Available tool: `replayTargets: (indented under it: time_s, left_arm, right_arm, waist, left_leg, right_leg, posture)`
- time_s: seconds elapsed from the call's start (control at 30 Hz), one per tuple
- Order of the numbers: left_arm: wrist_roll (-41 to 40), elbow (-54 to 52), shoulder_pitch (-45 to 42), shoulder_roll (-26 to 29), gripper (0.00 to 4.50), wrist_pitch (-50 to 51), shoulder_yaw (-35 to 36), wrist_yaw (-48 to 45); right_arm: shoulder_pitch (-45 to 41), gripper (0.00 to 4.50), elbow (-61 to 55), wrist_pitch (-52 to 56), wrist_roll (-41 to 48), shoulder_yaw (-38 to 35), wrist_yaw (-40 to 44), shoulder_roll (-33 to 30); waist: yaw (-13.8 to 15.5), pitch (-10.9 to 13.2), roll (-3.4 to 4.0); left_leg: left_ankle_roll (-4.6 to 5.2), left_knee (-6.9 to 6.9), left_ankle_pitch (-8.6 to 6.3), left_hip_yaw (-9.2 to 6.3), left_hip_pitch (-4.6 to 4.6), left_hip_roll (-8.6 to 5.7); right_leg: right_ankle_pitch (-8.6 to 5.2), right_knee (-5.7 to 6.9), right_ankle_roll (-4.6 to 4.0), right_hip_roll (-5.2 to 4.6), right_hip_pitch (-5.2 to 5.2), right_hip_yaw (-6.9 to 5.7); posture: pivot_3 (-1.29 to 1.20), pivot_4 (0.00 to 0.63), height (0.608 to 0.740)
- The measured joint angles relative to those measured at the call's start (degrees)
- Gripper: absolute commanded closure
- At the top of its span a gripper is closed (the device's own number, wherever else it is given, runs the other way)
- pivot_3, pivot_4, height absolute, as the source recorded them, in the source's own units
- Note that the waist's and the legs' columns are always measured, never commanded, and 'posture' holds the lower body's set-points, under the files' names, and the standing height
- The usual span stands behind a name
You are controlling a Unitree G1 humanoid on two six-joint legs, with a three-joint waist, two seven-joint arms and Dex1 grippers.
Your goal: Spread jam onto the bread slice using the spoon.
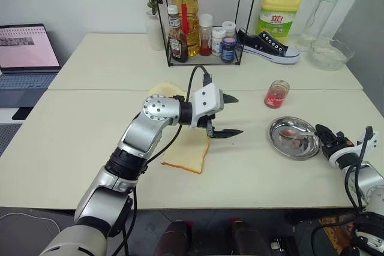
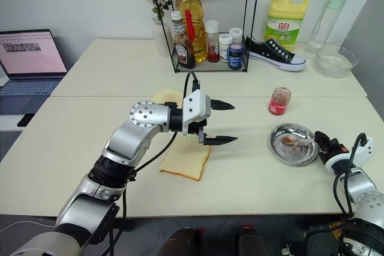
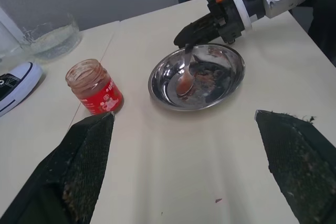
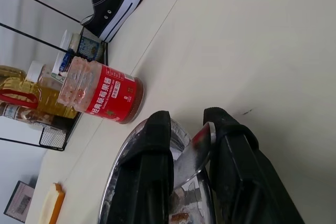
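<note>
The left gripper (image 1: 231, 115) is hovering with fingers spread wide over the squarish pale bread slice (image 1: 187, 154), partly covering it. To the right, the small clear glass jar of red jam (image 1: 276, 94) is standing just behind the round steel dish (image 1: 294, 138). The right gripper (image 3: 195, 32) is reaching over the dish's rim, its black fingers part open around the handle of the small silver spoon (image 3: 185, 76), whose bowl is resting in the dish. The cream surface (image 1: 90, 142) is also carrying a black wire rack (image 1: 204, 16) of bottles, a black-and-white sneaker (image 1: 267, 45), a yellow detergent bottle (image 1: 280, 10), a glass bowl (image 1: 329, 53) and an open laptop (image 1: 27, 55).
</note>
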Motion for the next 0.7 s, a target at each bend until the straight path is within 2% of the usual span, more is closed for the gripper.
replayTargets:
  time_s: [0.7]
  left_arm:
    - [0.0,0.0,0.0,0.0,0.0,-0.9,0.0,0.0]
  right_arm:
    - [0.3,3.42,0.2,-0.7,0.0,-0.2,-0.7,-0.5]
  waist:
    - [0.2,0.0,0.0]
  left_leg:
    - [0.0,0.0,0.0,-0.01,-0.01,-0.03]
  right_leg:
    - [0.0,-0.01,0.0,-0.03,0.01,0.0]
  posture:
    - [0.0,0.15,0.74]
